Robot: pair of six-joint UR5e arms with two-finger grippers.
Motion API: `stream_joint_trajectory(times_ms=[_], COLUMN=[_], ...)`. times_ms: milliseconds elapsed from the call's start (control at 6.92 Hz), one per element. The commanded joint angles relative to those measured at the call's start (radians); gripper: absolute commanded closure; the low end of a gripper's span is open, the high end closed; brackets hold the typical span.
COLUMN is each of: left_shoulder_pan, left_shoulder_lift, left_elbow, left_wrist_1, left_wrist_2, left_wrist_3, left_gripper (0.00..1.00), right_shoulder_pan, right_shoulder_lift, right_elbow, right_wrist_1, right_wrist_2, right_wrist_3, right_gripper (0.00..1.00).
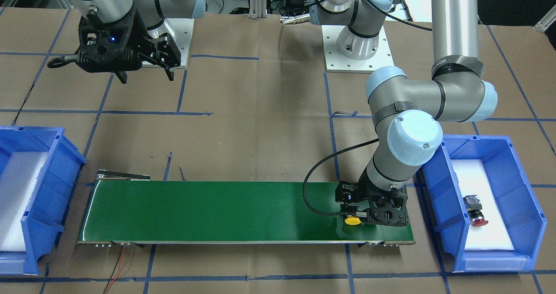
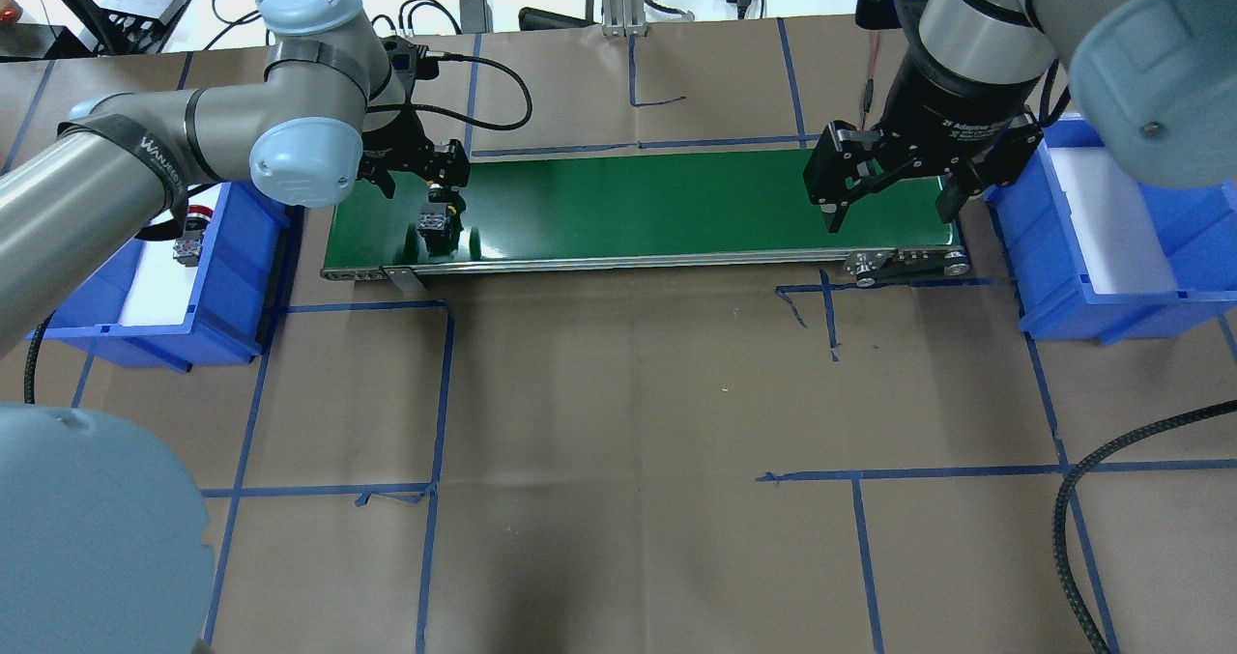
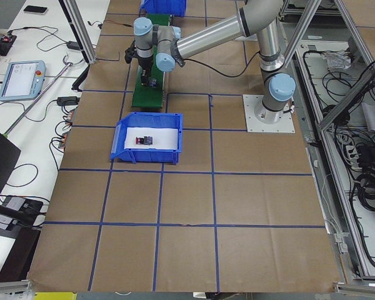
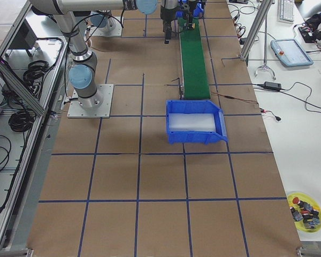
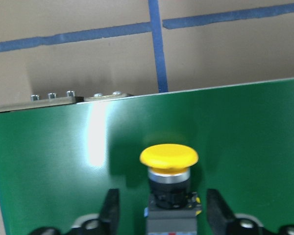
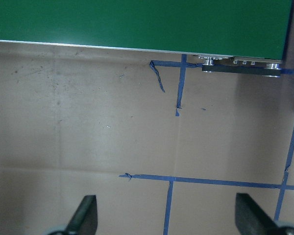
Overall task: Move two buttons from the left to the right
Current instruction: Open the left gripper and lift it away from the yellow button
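Observation:
The yellow-capped button [image 5: 169, 156] rests on the green conveyor belt [image 1: 217, 211] at its end on my left side. My left gripper [image 1: 354, 216] is low over the belt and open. Its fingers [image 5: 111, 211] flank the button's black body with a small gap on each side. The same button [image 2: 435, 221] shows in the overhead view. The red-capped button [image 1: 475, 211] lies on white foam in the blue bin [image 1: 438, 189] beside that end. My right gripper [image 2: 889, 217] hangs open and empty above the table, near the belt's other end.
A second blue bin [image 2: 1063, 311] with white foam stands past the belt's far end. The left arm's black cable [image 1: 308, 189] loops over the belt. A yellow dish of spare parts [image 4: 305, 211] sits at a table corner.

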Motion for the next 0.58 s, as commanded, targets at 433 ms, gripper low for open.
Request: stream_joint_trajectory(times_ms=[433], left_shoulder_pan=[0.007], left_shoulder_lift=[0.124], left_elbow=[0.184], left_wrist_1=[-0.322], left_wrist_2=[0.002], left_wrist_3=[0.000], left_gripper=[0.00], right_shoulder_pan=[0.000], right_shoulder_lift=[0.000], right_elbow=[-0.001], right_wrist_1=[0.000], right_wrist_2=[0.000], right_wrist_3=[0.000], right_gripper=[0.00])
